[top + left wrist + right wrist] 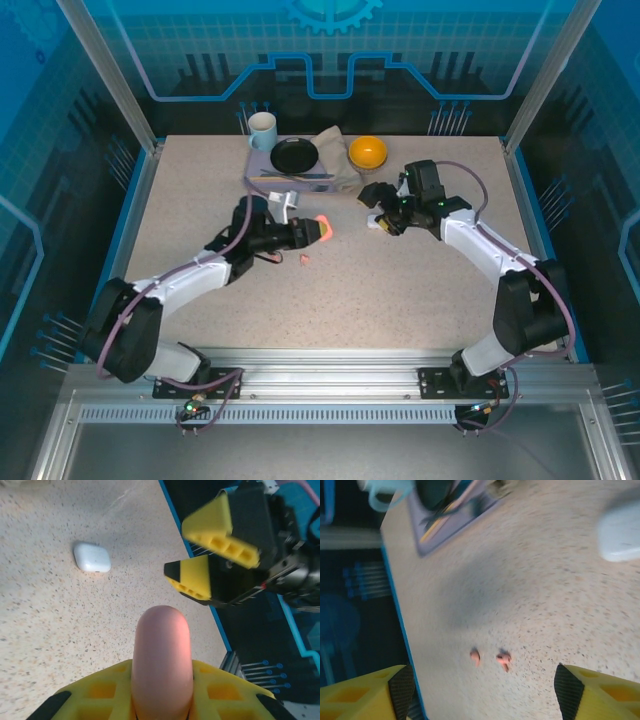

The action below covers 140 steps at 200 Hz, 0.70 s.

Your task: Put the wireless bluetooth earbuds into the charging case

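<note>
Left wrist: pink case (161,640) inside pincer (162,682)

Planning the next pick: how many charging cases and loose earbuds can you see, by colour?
salmon-pink case: 1
white case: 1
salmon-pink earbuds: 2
Total: 4

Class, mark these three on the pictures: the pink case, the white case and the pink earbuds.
Pink case (162,652): left wrist view, middle of its rounded shell.
White case (92,557): left wrist view, centre of its top face.
Pink earbuds (503,659): right wrist view, the bud nearer the picture's right edge.
</note>
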Available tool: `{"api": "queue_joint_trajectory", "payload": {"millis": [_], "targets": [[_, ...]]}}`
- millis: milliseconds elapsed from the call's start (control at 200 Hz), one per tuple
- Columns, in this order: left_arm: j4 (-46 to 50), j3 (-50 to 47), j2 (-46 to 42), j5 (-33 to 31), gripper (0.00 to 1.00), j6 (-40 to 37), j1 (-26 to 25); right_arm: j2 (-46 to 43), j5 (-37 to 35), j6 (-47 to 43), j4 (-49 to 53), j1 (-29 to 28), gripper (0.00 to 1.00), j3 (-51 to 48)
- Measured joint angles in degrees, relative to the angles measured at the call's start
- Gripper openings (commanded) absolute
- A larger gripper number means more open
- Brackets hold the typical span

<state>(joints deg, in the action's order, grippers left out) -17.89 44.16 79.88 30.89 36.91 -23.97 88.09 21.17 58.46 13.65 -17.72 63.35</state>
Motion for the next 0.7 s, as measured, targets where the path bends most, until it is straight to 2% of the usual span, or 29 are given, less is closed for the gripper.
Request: {"api": "queue_joint_trajectory", "payload": {"millis": [110,290,445,700], "targets": [[6.82,3.78,-1.27,6.47,0.03,-3.8,3.85,-1.7,7.87,-8.33,-5.81,-0.02,0.75,-3.56],[15.93,10.4,-0.96,14.86,0.03,-8.7,4.17,-2.49,16.72,-13.79,-14.4,-1.51,0.74,-5.29],[20.39,13.11,-0.74,18.51,0.03,-11.17,4.15,-2.49,19.71,-16.22,-16.92,-4.42,0.73,-4.72],[23.34,13.46,0.02,19.98,0.03,-12.02,4.15,-2.49,21.35,-17.2,-18.88,-5.77,0.71,-3.98]]}}
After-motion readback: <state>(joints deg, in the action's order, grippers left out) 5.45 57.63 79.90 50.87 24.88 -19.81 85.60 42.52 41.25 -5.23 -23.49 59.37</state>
